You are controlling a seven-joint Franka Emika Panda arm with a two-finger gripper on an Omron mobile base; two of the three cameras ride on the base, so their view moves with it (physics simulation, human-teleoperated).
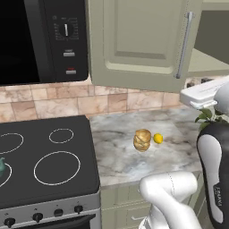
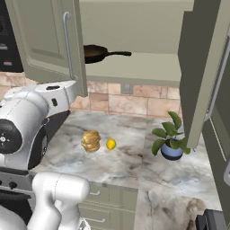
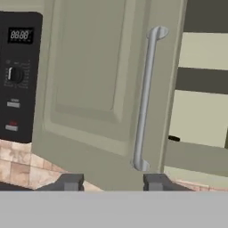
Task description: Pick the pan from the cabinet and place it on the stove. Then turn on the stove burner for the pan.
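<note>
The pan (image 2: 96, 53), dark with a long black handle, lies on the lower shelf of the open sage-green cabinet (image 2: 148, 67). The tip of its handle (image 3: 174, 139) peeks past the edge of the left door (image 3: 98, 80). My gripper (image 3: 113, 182) is open with nothing between its fingertips, close in front of that door, below its silver bar handle (image 3: 144, 98). The stove (image 1: 85, 129) sits at the lower left, with the large white ring of the stove burner (image 1: 57, 167) bare and small black knobs (image 1: 38, 217) along its silver front strip.
A black microwave (image 1: 40, 40) hangs left of the cabinet. On the marble counter (image 1: 179, 152) lie a brown lumpy food item (image 1: 142, 140) and a lemon (image 1: 158, 138). A potted plant (image 2: 170, 139) stands under the open right door (image 2: 202, 67). A teal kettle (image 1: 2, 167) sits on the stove's left edge.
</note>
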